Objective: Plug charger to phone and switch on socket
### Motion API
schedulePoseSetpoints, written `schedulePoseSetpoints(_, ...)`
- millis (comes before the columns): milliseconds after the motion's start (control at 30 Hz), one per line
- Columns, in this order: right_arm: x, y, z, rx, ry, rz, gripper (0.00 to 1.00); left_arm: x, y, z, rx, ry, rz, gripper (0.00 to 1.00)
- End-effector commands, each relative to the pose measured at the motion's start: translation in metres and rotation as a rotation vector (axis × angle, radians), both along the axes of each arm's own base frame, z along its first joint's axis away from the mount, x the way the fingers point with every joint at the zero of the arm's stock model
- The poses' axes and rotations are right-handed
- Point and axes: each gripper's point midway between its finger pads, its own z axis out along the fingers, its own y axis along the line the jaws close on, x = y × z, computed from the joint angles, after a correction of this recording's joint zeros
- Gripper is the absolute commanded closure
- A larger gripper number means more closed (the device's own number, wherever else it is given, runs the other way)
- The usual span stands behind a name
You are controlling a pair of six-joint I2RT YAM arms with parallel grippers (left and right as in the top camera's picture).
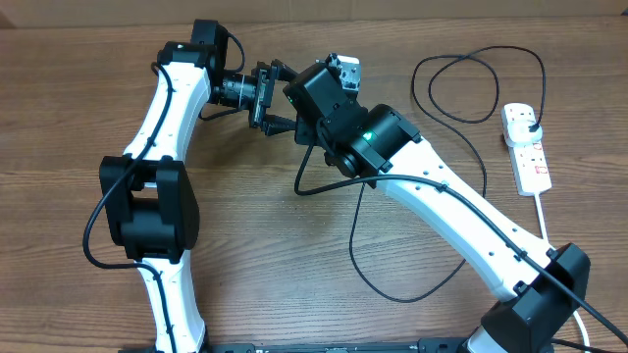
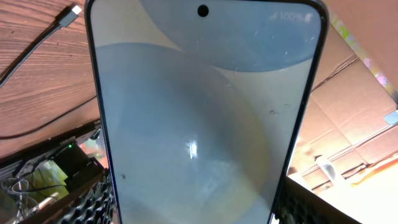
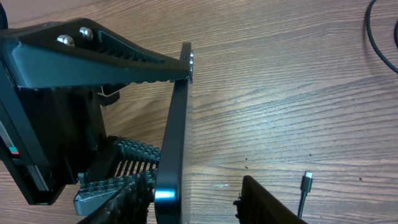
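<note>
From my seat, the tightest spot is top centre. There the left gripper (image 3: 173, 112) and the right gripper (image 3: 196, 196) crowd around the phone (image 2: 205, 124), leaving barely a gap. The charger (image 1: 351, 245) loops over the wood under the right arm (its connector tip (image 2: 73, 11) lies near the phone). The socket (image 1: 527, 147) occupies the right edge. The bare table (image 1: 255, 265) between the arms is passable.

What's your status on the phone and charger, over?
Left jaws clamped on the phone, held off the table. Right jaws open astride its edge. Charger tip loose on table, unplugged. Its cable runs under right arm.
</note>
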Motion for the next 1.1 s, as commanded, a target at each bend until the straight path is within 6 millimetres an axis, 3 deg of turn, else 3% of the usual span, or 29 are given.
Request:
schedulePoseSetpoints(0,0.003,0.002,0.001,-0.008,-0.01,-0.01,0.55,0.005,0.002,0.018,-0.052,-0.012,0.008,0.23)
schedulePoseSetpoints(1067,0.014,0.005,0.002,-0.006,-0.054,-0.026,0.72,0.004,0.0,0.027,-0.104,-0.024,-0.003,0.23)
